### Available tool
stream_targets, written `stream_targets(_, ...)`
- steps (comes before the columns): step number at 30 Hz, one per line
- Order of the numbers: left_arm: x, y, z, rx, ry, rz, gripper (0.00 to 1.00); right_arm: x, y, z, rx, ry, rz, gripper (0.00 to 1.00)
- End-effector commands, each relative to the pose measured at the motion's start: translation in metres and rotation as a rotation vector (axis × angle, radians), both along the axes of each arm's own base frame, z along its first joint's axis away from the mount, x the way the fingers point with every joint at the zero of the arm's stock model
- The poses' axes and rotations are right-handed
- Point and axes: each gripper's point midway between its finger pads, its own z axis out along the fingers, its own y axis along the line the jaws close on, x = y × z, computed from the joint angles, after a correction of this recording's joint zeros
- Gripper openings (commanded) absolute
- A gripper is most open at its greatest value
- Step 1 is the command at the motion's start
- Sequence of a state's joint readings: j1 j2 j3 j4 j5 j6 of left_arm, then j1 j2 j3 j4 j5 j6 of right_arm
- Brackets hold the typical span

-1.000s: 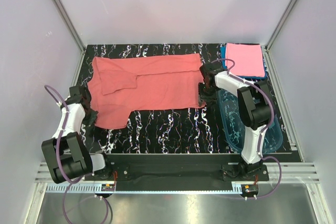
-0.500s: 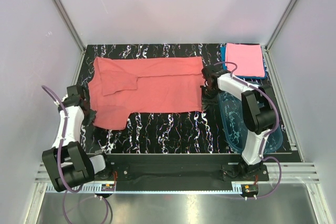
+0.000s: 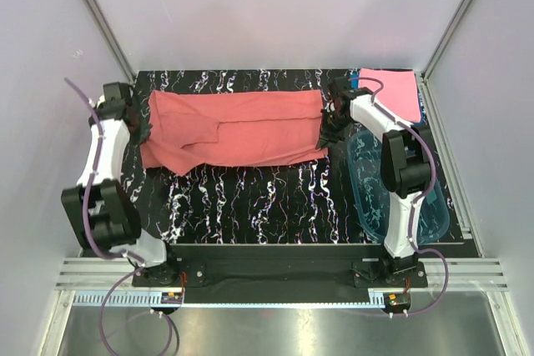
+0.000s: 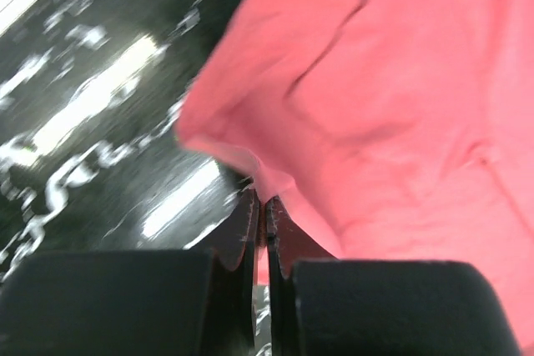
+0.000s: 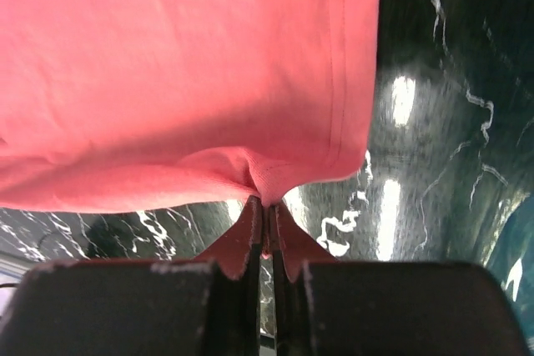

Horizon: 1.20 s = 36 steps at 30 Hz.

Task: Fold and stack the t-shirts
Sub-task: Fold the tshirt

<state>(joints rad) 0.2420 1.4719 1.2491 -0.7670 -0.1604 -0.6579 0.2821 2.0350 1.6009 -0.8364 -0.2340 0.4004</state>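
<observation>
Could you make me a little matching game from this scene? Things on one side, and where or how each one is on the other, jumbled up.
Things:
1 coral t-shirt
2 pink t-shirt
3 blue tub
4 left pincer

Place or state:
A folded, far right corner
B shut on a shirt's edge
C spread out wide across the middle
D see-through, near right side

Pairs: 1-C, 2-A, 3-D, 4-B

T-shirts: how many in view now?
3. A coral-red t-shirt lies spread out across the middle; a folded pink t-shirt sits at the far right; a blue t-shirt lies under it, only its edge showing. More may be hidden beneath.
</observation>
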Motion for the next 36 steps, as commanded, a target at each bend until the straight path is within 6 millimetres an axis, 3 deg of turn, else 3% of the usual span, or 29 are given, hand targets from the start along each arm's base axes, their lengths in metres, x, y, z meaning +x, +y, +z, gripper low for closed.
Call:
stream_targets(1,0.049,-0.005,0.025,0.013,-0.075,-0.074,0.0,0.015,0.0,0.011,0.037,0.009,-0.022,0.0)
stream_targets(4,0.07,-0.009,0.017,-0.001,-0.06,-0.1,0.01,0.035,-0.005,0.012,0.021,-0.013,-0.03,0.0)
stream_targets(6,0.088,-0.011,0.03,0.001,-0.094,-0.111,0.01,0.049,-0.005,0.012,0.02,-0.017,-0.036,0.0)
stream_targets(7,0.095,-0.011,0.022,-0.011,-0.077,-0.117,0.01,0.053,-0.007,0.012,0.015,-0.015,-0.041,0.0)
stream_targets(8,0.105,-0.012,0.033,-0.005,-0.106,-0.122,0.01,0.058,-0.01,0.013,0.013,-0.016,-0.049,0.0)
stream_targets(9,0.111,-0.012,0.032,-0.007,-0.102,-0.127,0.01,0.065,-0.011,0.013,0.013,-0.016,-0.054,0.0)
stream_targets(10,0.118,-0.013,0.025,-0.016,-0.09,-0.136,0.01,0.068,-0.011,0.013,0.012,-0.021,-0.056,0.0)
stream_targets(15,0.149,-0.02,0.034,-0.032,-0.126,-0.165,0.02,0.085,-0.014,0.008,0.023,-0.019,-0.077,0.0)
stream_targets(25,0.176,-0.025,0.017,-0.069,-0.124,-0.169,0.04,0.104,-0.019,-0.005,0.021,-0.024,-0.09,0.0)
stream_targets(36,0.196,-0.023,0.024,-0.073,-0.171,-0.154,0.05,0.122,-0.023,-0.002,0.049,-0.051,-0.116,0.01)
